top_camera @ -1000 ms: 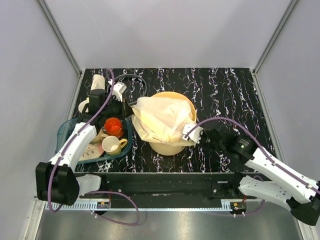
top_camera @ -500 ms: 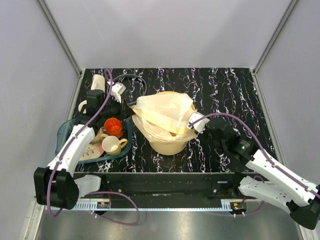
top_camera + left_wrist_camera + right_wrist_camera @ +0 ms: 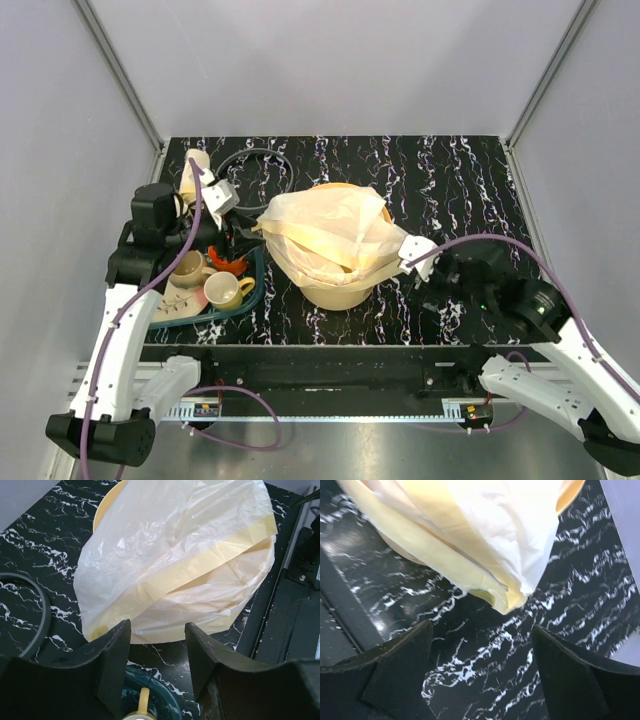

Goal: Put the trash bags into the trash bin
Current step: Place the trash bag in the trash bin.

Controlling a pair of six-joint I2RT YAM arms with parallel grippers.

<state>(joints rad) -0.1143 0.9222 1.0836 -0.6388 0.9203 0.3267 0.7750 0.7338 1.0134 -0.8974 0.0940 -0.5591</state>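
Note:
The trash bag (image 3: 330, 232), a thin whitish-yellow film, lies loosely over the mouth of the cream-yellow trash bin (image 3: 336, 294) and hangs down its sides. My left gripper (image 3: 240, 228) stands open just left of the bin, clear of the film. In the left wrist view the bag (image 3: 175, 545) covers the bin, whose rim (image 3: 106, 504) shows at the top, and nothing sits between that gripper's fingertips (image 3: 157, 630). My right gripper (image 3: 412, 255) is open to the bin's right. A corner of the bag (image 3: 485, 535) hangs above its empty jaws (image 3: 482, 630).
A teal dish tray (image 3: 252, 292) with a yellow mug (image 3: 225, 290), a red cup (image 3: 230, 262) and other dishes sits left of the bin, under my left arm. A dark ring (image 3: 250, 160) lies at the back left. Grey walls close in three sides.
Both grippers have opened and let go of the bag. The left arm drew back to the left, the right arm to the right. The bag stays draped over the bin.

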